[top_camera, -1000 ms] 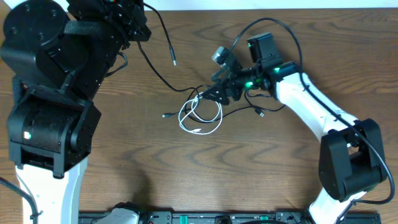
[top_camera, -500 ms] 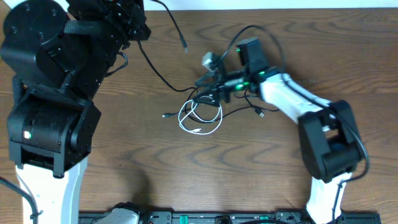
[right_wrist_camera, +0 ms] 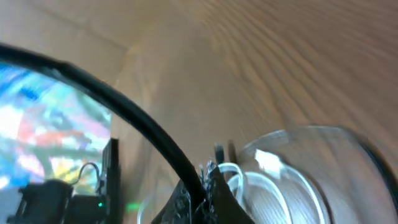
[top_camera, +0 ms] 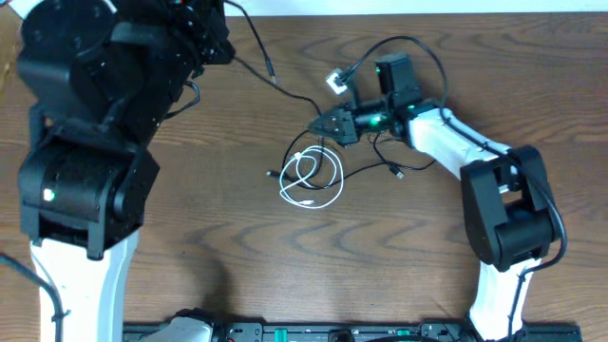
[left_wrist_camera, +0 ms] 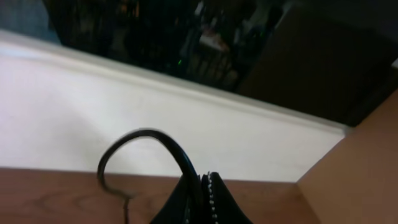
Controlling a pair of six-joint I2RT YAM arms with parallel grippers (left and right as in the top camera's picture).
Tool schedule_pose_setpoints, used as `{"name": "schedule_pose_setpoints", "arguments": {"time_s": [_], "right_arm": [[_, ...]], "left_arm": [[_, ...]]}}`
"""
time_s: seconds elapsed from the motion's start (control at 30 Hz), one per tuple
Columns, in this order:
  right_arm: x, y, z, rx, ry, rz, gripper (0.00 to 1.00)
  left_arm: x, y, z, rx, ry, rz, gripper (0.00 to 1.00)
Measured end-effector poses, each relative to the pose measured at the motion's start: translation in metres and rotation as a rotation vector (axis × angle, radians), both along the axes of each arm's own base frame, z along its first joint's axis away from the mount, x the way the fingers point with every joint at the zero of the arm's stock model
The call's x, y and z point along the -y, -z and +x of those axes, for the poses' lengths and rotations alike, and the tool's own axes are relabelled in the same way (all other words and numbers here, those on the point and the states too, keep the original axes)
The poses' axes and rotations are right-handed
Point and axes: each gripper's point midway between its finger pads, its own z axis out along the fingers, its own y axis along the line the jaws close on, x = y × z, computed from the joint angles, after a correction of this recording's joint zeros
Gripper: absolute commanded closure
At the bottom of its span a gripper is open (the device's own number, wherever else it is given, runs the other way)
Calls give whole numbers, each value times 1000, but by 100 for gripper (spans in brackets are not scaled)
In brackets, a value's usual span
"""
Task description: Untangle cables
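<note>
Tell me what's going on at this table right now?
Two arms are working on tangled cables. The left tool is shut on the black cord, holding it up near the table's far edge. The right tool is shut on what looks like the same black cord, right beside the white cord, which lies coiled on the table. The two cords are not yet separated.

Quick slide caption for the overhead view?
Left pincer and right pincer grip the black cord between them; white cord lies coiled beside the right one.
</note>
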Motion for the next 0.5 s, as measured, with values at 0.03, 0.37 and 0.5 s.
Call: {"name": "schedule_pose_setpoints", "arguments": {"time_s": [0.03,0.37,0.5], "right_arm": [[5,3,-1,-28,28,-40,99],[41,-59,-15,91,265,-340,99],[46,-80,-21,128,318,-367,99]], "left_arm": [[1,5,3,-15,-2,4,93],[2,40,24,-125,-26,39,93],[2,57,26,-187,-25,57,93]]}}
